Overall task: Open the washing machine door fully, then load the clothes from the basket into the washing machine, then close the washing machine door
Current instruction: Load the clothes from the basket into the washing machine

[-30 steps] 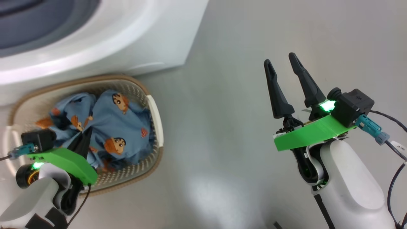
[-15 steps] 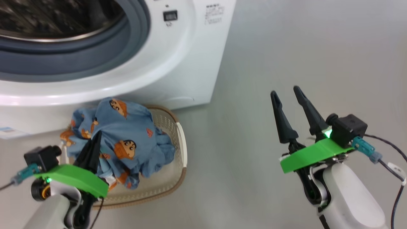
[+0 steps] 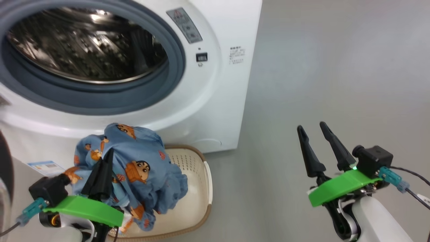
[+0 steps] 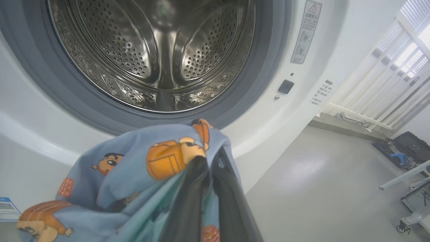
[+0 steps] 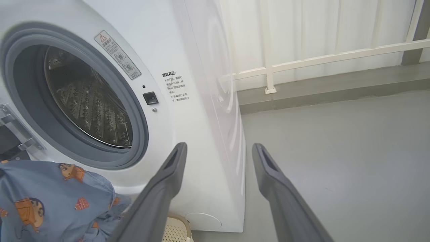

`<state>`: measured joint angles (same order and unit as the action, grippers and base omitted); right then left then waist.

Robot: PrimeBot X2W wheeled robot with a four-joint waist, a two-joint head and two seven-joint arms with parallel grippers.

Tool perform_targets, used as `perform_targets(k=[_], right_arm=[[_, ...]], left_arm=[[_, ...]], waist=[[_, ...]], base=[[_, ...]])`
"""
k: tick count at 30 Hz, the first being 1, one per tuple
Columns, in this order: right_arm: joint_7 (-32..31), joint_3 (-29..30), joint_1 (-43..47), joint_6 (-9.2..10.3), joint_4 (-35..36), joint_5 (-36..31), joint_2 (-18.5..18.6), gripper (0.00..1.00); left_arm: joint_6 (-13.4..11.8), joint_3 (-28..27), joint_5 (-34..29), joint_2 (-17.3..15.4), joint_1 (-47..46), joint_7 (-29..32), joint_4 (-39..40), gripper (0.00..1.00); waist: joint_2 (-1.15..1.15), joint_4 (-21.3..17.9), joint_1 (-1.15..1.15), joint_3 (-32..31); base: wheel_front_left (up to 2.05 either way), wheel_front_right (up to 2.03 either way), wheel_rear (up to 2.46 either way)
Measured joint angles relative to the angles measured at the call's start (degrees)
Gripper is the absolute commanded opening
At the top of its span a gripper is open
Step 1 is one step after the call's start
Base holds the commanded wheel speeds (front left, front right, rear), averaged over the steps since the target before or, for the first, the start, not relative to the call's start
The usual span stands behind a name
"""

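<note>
The washing machine [image 3: 215, 101] stands open, with its steel drum [image 3: 84, 50] and grey ring exposed. A dark curved sliver of the washing machine door [image 3: 5, 161] shows at the left edge. My left gripper [image 3: 108, 153] is shut on the clothes [image 3: 141, 168], a blue bundle printed with cartoon faces, hanging above the basket [image 3: 201, 188] in front of the machine. In the left wrist view the gripper [image 4: 210, 158] pinches the clothes [image 4: 134, 168] just below the drum [image 4: 161, 50] opening. My right gripper [image 3: 311, 125] stands open over bare floor to the right, holding nothing.
Grey floor [image 3: 336, 67] stretches to the right of the machine. The right wrist view has a white rail [image 5: 319, 58] and a curtained wall behind. Dark bags [image 4: 406, 148] and a wheeled stand lie far to the right in the left wrist view.
The head camera has tilted up, bringing the drum into view. My left gripper has lifted the clothes out of the basket. The right gripper stays open.
</note>
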<state>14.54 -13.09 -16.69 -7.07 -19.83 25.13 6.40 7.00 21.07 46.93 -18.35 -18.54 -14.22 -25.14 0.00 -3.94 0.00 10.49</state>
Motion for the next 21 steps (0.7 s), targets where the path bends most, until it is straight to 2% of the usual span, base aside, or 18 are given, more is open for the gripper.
perform_targets(k=[5,12,21], right_arm=[[0.00,0.07,1.64,0.01,-0.14,0.42,1.32,1.00],[0.00,0.29,2.19,0.00,0.22,0.65,1.67,1.00],[0.00,0.29,2.20,0.01,0.31,0.81,2.60,1.00]], left_arm=[[-0.73,-2.34,-1.41,1.83,2.64,0.01,5.84,0.00],[-3.64,-3.00,-3.25,1.91,4.16,0.01,11.85,0.00],[-5.89,-2.99,-4.28,1.29,5.84,0.10,13.49,0.00]], waist=[[0.00,0.77,0.00,-3.53],[0.00,1.64,0.00,-6.05],[0.00,1.24,0.00,-6.69]], base=[[0.00,0.00,0.00],[0.00,0.00,0.00],[0.00,0.00,0.00]])
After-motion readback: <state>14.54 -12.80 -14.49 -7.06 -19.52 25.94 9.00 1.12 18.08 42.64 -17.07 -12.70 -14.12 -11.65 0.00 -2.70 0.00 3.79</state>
